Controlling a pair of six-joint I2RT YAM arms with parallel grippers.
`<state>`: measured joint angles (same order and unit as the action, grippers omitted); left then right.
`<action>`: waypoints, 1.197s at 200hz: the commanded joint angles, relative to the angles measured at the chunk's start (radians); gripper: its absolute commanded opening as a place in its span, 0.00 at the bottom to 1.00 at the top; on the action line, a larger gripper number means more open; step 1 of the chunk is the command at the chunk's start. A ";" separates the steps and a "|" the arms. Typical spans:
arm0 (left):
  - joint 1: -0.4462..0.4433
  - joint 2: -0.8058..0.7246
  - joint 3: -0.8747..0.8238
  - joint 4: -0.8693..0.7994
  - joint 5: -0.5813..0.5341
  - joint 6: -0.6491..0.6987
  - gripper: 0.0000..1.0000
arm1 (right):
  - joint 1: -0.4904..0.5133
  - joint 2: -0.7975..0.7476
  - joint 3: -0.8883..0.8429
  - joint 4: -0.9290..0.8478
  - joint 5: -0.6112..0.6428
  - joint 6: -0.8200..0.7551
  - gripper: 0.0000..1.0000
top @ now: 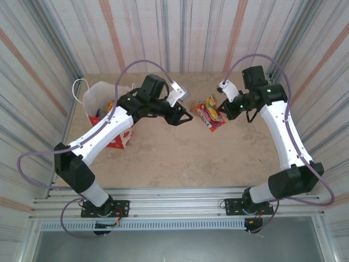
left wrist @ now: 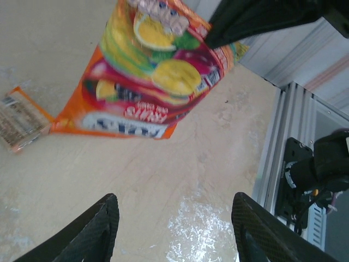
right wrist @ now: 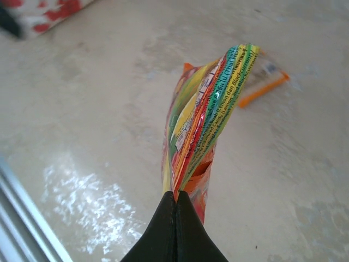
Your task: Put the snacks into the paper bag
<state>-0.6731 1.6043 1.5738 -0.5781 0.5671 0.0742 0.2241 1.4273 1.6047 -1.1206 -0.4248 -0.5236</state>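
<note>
My right gripper (right wrist: 175, 199), jaws pressed together, pinched the orange-red packet (right wrist: 199, 131) by one edge and held it up edge-on over the table (right wrist: 82, 109). My left gripper (left wrist: 174, 215), fingers spread and empty, faced the packet from just beside it. The bag (top: 101, 97) stood well apart at far left, behind my left arm. A second small packet (left wrist: 19, 117) lay flat near the held one. The step was, by my judgement, a handover. To do it well I would bring the packet's free edge squarely between the left fingers. I would close them on a broad flat part and release the right pinch only once that grip was sure, since the glossy film looked likely to slip.
</note>
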 commanded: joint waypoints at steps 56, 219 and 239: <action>-0.020 0.033 -0.002 0.011 0.197 0.141 0.67 | 0.180 -0.089 -0.046 -0.092 -0.119 -0.296 0.00; -0.051 0.010 0.020 -0.068 0.286 0.246 0.07 | 0.199 -0.149 -0.068 0.076 -0.161 -0.265 0.00; -0.045 -0.018 0.022 -0.051 0.215 0.224 0.04 | 0.198 -0.210 -0.144 0.222 -0.089 -0.166 0.37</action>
<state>-0.7193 1.6592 1.5841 -0.6487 0.8253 0.2920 0.4191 1.2968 1.5238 -1.0767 -0.5541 -0.7963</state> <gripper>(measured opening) 0.181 0.157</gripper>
